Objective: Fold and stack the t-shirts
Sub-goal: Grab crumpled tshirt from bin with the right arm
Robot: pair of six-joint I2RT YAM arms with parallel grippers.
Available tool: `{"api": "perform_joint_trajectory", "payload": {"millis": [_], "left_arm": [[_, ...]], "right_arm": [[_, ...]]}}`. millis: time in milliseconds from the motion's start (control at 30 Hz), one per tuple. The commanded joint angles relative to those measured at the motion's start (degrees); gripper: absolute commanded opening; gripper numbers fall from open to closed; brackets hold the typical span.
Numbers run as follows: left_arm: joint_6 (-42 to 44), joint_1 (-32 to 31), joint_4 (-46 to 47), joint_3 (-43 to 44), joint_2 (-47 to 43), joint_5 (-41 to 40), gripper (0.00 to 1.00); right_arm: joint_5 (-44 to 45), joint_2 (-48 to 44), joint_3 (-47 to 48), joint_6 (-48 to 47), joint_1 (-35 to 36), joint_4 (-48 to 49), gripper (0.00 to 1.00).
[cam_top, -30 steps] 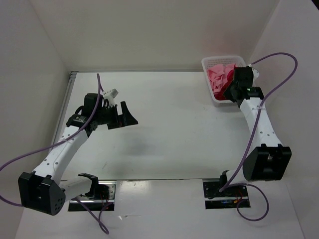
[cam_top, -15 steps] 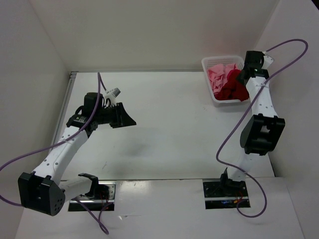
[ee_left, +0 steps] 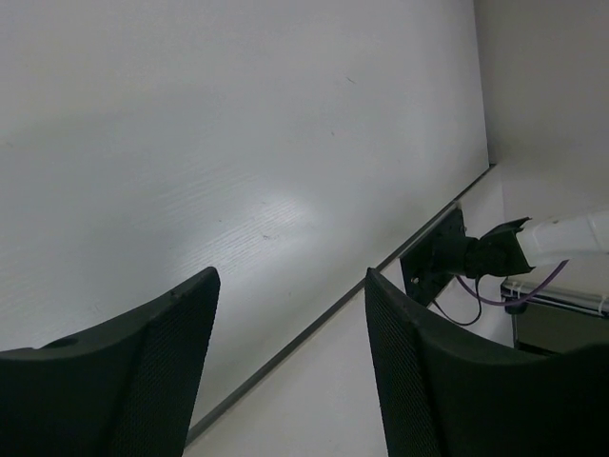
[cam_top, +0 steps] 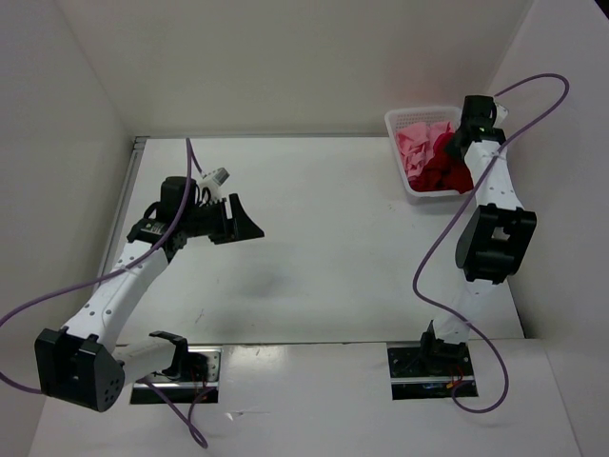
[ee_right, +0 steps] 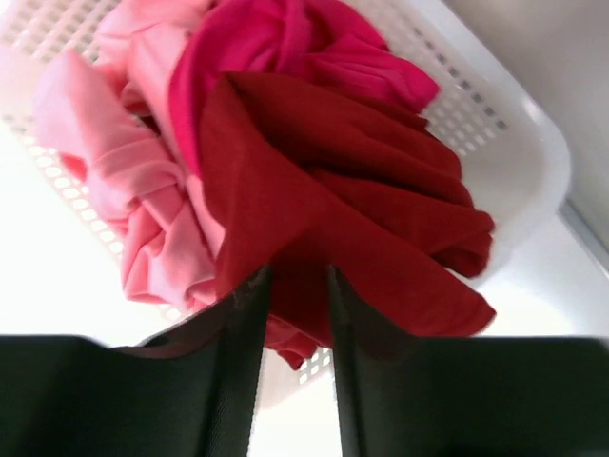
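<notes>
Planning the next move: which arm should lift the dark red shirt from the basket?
Right. The right fingers hover above the dark red t-shirt in the white mesh basket; the left fingers hang open over the table, far away.

Left arm [cam_top: 124, 286]: white tubular links, black joint housings, large black block at near end. Right arm [cam_top: 497, 195]: same white links, bulky black joint mid-length. Thin purple cable [cam_top: 188, 157] hangs in loose loops off each arm, runs to base plates [cam_top: 428, 365] on near side. Small white plug [cam_top: 215, 177] on left wrist. Left gripper [ee_left: 290, 276]: two broad black fingers [ee_left: 428, 381], fine mesh texture, rounded tips. Right gripper [ee_right: 293, 305]: matte black fingers [ee_right: 224, 381], thin upright edges.
</notes>
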Motion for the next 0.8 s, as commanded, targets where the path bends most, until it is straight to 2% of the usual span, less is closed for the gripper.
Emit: {"api": "perform_joint_trajectory", "payload": {"millis": [0,33,133,167,267,300,333,367,400,433,633,767], "left_arm": [[-0.25,-0.19,2.98,-0.2,0.71,1.22,0.72],[-0.25,-0.19,2.98,-0.21,0.71,1.22,0.74],[-0.77,-0.19,2.98,-0.73,0.1,0.08,0.75],[-0.77,-0.19,2.98,-0.73,0.09,0.08,0.77],[-1.29,1.21,2.98,-1.87,-0.61,-0.54,0.77],[-1.3,1.74,3.5,-1.88,-1.22,-0.54,0.78],[-1.3,1.75,3.5,-2.48,-1.23,-0.54,0.8],[-1.91,1.75,3.5,-2.49,-1.84,-0.54,0.81],[-1.92,1.75,4.11,-2.49,-1.84,-0.54,0.82],[-1.92,1.75,4.12,-2.49,-1.84,-0.54,0.84],[-1.92,1.75,4.65,-2.49,-1.84,-0.54,0.85],[-1.92,1.75,4.65,-2.49,-1.84,-1.06,0.85]], "right_arm": [[-3.92,0.31,1.17,-0.7,0.26,4.62,0.3],[-3.93,0.31,1.17,-0.7,0.26,4.63,0.23],[-3.32,0.31,1.17,-0.7,0.26,4.63,0.09],[-3.31,0.31,1.7,-0.7,0.26,4.63,0.0],[-2.79,-2.93,0.48,-0.18,0.26,5.94,0.0],[-2.79,-3.9,0.47,-0.17,0.26,5.94,0.06],[-2.27,-5.65,-1.01,-0.17,0.26,5.94,0.17],[-2.26,-6.45,-1.98,-0.17,0.26,6.81,0.32],[-2.26,-6.46,-2.69,-1.21,0.26,7.43,0.55],[-3.13,-6.46,-2.69,-1.22,0.26,7.44,0.6],[-2.44,-0.93,0.47,-1.22,0.26,3.75,0.6],[-2.44,2.93,2.84,-1.22,0.26,2.26,0.45]]}}
